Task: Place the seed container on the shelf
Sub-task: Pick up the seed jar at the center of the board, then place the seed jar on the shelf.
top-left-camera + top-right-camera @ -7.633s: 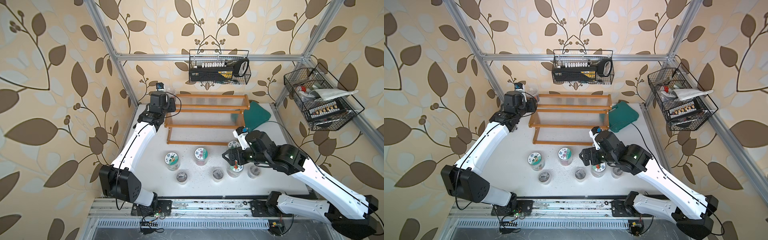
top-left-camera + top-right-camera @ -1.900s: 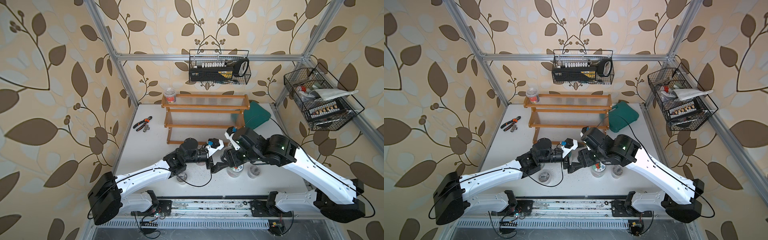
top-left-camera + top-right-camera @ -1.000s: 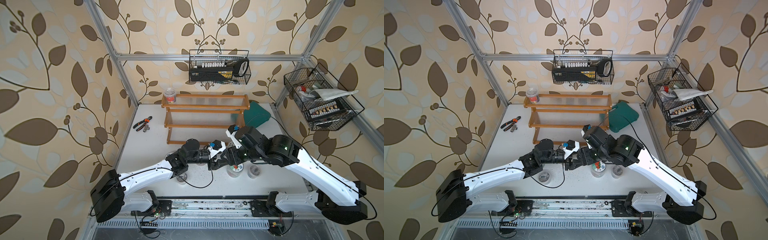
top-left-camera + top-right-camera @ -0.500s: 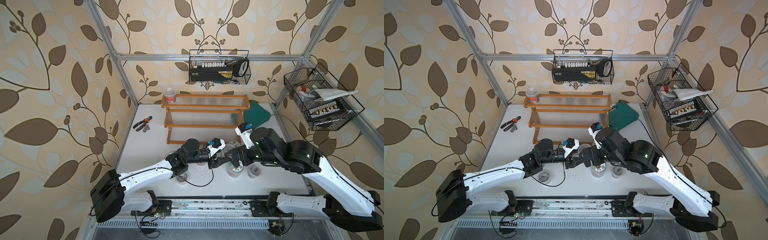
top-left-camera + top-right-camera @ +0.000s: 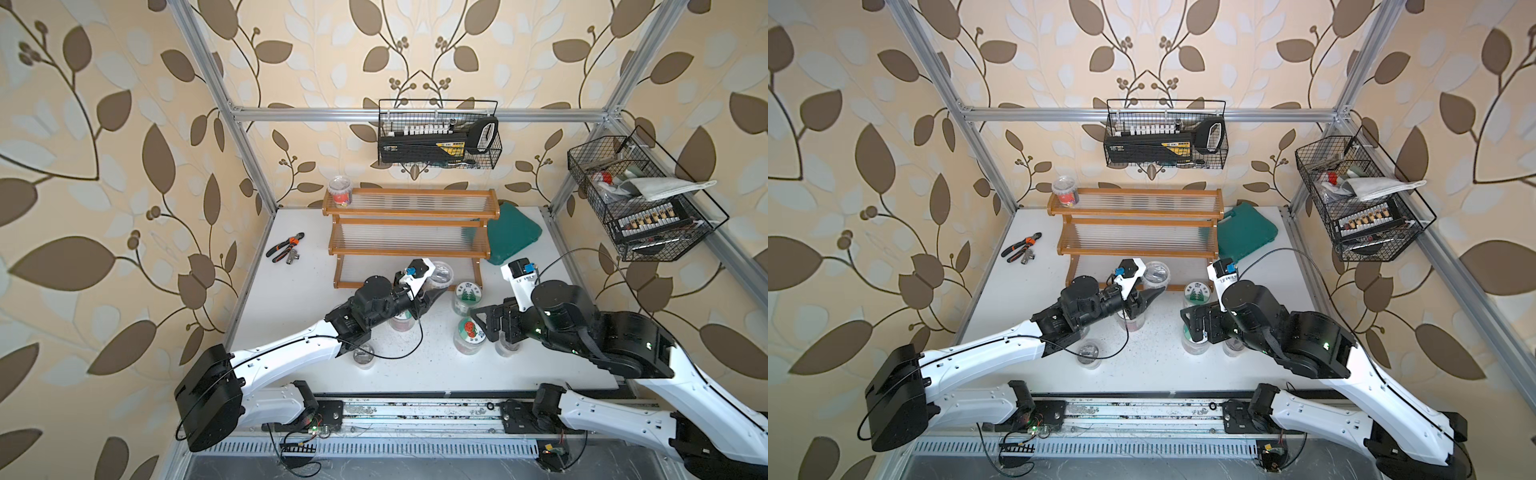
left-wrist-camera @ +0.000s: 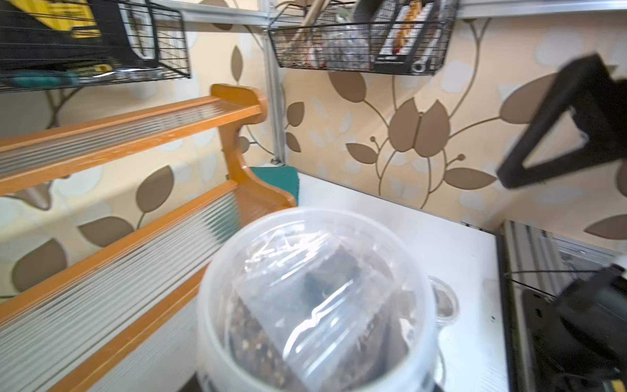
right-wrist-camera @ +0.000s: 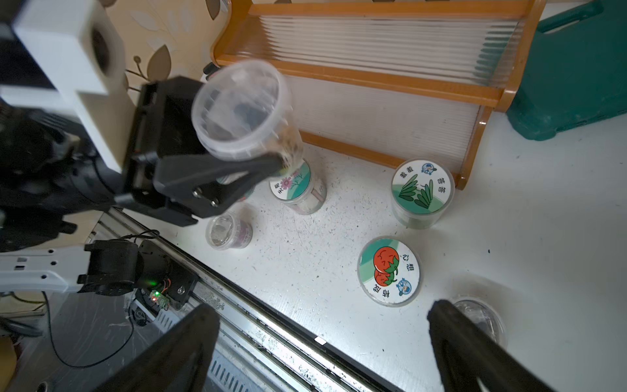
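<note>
Left gripper (image 7: 237,169): clamped on the container, one finger on each side of its wall below the lid.
Container (image 7: 241,112): clear tub with a clear lid and a bag of seeds inside. It is held off the table (image 5: 291,316), just in front of the lowest tier and above the flower jar (image 7: 295,183). It rests on no tier.
Right gripper (image 7: 322,310): jaws spread wide, holding nothing. It hangs over the table beside the tomato jar (image 7: 388,269), apart from the container.
Shelf (image 5: 407,252): stands at the back of the table. A red-filled jar (image 5: 340,193) stands on the left end of its top tier.
Other jars: a grass jar (image 7: 422,190) stands by the shelf's foot, and a small clear jar (image 7: 227,230) stands near the front edge.
Beside the shelf: pliers (image 5: 286,245) on one side, a green case (image 5: 513,235) on the other.
</note>
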